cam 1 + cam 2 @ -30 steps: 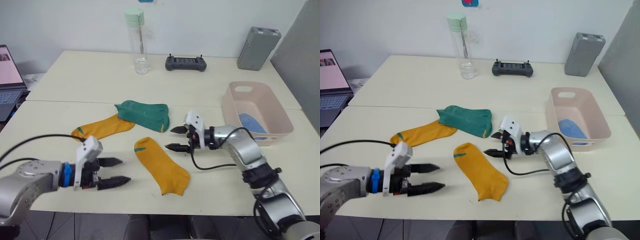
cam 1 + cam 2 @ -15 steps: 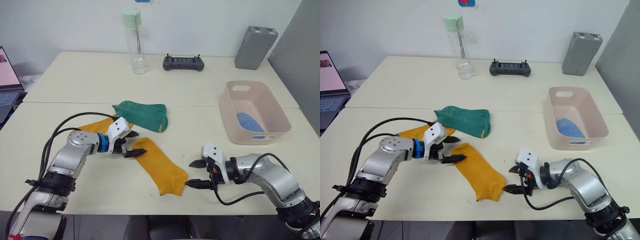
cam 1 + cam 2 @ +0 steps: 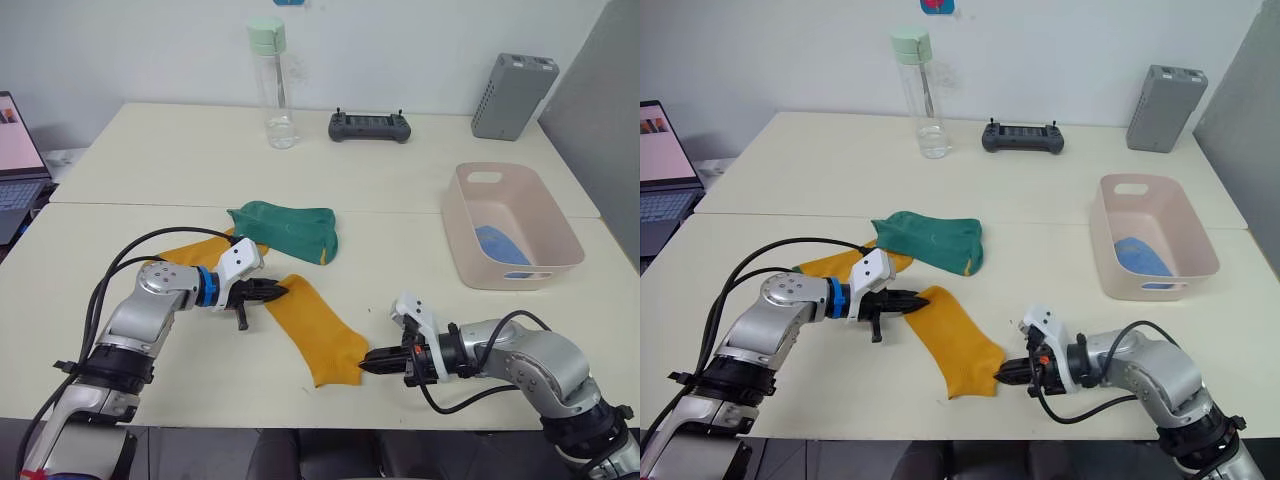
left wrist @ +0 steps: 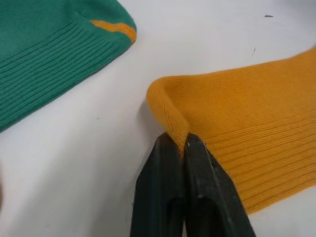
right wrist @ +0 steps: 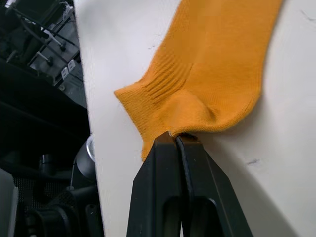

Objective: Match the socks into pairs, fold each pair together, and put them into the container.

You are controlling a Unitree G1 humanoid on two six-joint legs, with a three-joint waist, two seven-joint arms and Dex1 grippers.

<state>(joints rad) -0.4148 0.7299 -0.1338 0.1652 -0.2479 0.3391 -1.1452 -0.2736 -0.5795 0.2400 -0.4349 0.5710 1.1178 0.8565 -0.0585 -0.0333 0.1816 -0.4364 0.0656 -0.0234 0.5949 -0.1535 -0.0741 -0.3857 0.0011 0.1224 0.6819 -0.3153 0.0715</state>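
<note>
A mustard-yellow sock (image 3: 320, 330) lies flat near the table's front. My left gripper (image 3: 278, 291) is shut on its far left end, and the left wrist view shows the sock edge (image 4: 170, 116) folded up into the pinch. The sock's near end (image 5: 197, 94) is pinched by my right gripper (image 3: 368, 362), which is also shut. A second yellow sock (image 3: 195, 252) lies behind my left arm, partly beneath the dark green sock (image 3: 285, 229). The pink container (image 3: 512, 238) at the right holds a light blue sock (image 3: 497, 245).
Along the far side of the table stand a clear bottle (image 3: 272, 85), a black controller (image 3: 368, 126) and a grey ribbed box (image 3: 512, 82). A laptop (image 3: 15, 150) sits off the left edge. The near table edge runs just below my right gripper.
Both grippers went from open to shut, each closing on one end of the middle yellow sock. The left end of the sock is now lifted slightly into the left fingers.
</note>
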